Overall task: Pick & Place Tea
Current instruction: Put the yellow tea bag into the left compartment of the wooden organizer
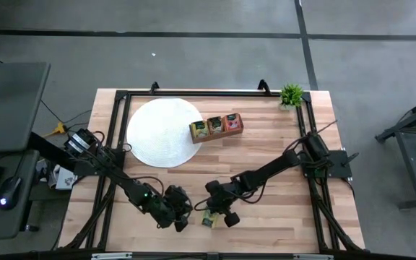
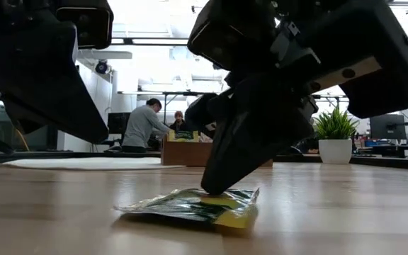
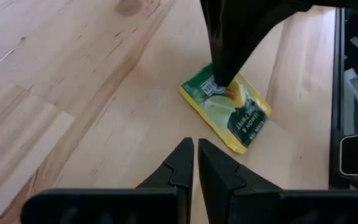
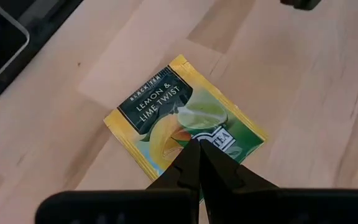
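Lying flat on the counter (image 1: 266, 166) near its front edge is our tea packet (image 4: 185, 134), green and yellow with a dark label patch, and we've got the right gripper (image 4: 197, 155) planted right on top of it, jaws pinched together so the tips grip the foil between them. From the low view the packet's near edge curls up a little while the tips pinch it. Just beside it, the left gripper (image 3: 195, 155) hovers with its jaws narrow, almost closed, holding nothing, aimed at the packet. Farther back, well apart, sits the wooden tray (image 1: 216, 126) with packets already in its compartments, next to a white round mat (image 1: 157, 130), and a small potted plant (image 1: 292, 94) at the far corner. Our worry here: with both arms this close, they could knock together.
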Controlling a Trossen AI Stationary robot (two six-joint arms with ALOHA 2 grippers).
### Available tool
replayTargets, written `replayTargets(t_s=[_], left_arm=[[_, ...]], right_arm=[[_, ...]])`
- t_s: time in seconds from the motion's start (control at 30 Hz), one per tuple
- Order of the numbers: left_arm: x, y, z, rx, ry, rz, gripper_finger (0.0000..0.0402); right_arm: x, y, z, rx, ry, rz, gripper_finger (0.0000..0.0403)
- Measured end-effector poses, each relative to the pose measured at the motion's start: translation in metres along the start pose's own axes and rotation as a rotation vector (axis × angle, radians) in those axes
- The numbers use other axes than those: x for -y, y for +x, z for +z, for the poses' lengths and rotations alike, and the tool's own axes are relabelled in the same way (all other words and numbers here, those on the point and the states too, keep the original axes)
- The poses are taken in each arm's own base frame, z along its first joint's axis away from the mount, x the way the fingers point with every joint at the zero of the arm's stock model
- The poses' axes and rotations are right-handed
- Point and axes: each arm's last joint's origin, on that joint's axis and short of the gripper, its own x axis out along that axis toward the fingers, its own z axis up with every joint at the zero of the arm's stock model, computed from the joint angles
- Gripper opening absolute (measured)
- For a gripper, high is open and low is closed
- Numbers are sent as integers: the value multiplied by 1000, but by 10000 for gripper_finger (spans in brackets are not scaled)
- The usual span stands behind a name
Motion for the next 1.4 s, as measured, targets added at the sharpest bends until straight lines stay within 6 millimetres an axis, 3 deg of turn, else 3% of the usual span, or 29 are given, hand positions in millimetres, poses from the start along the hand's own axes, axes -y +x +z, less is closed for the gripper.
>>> replayTargets(t_s=[0.43,0.73,1.07,1.4], left_arm=[[-3,0,-2,-35,15,23,21],[-13,-1,-6,-35,-117,130,21],[-23,2,2,67,-355,213,21],[-42,19,30,-108,-444,205,21]], right_arm=[[17,1,-2,66,506,-270,0],[22,-1,-5,150,802,-450,0],[21,0,-6,196,857,-520,0],[22,0,-6,198,857,-520,0]])
